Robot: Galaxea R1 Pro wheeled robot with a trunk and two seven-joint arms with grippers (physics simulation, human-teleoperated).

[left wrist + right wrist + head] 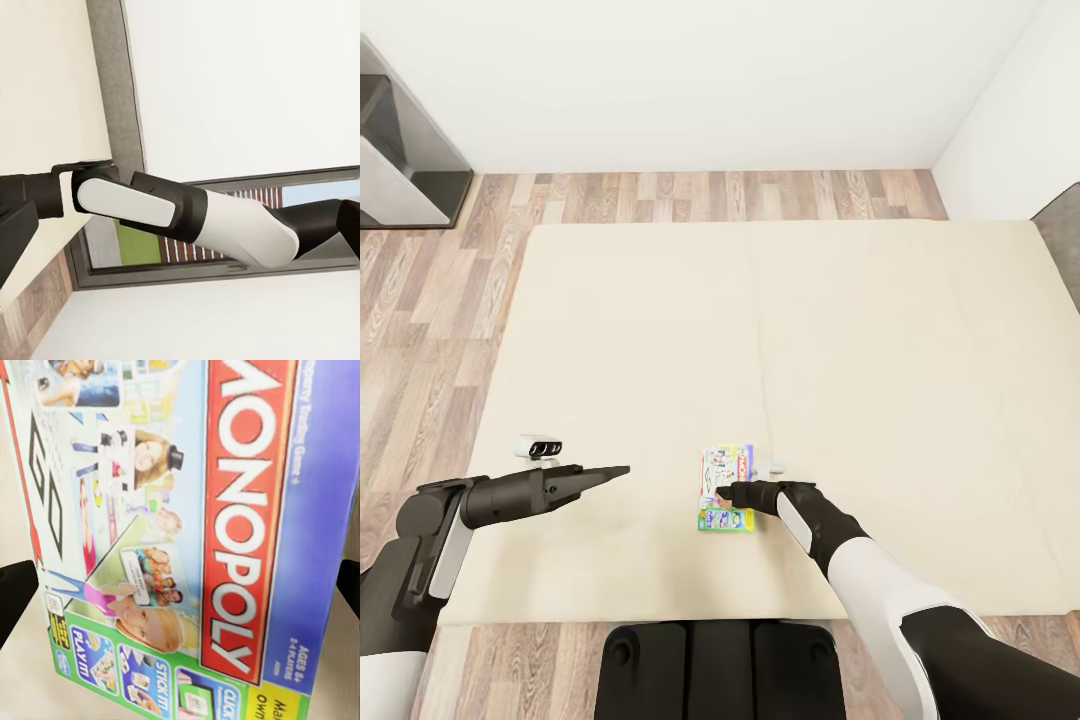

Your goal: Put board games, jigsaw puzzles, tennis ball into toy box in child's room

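Right gripper fingertips blurred, grip unclear, over Monopoly box on bed, left gripper wide open, apart.

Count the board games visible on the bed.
1. A Monopoly board game lies flat near the bed's front edge, with the right gripper over it. A second could lie outside the views.

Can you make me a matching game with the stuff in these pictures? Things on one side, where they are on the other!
Things:
1. Monopoly box
2. right claw
3. left claw
4. bed

Places:
A. on the wood floor
B. hanging over bare mattress, left of the box
C. lying flat near the bed's front edge
D. right at the box

Pairs: 1-C, 2-D, 3-B, 4-A
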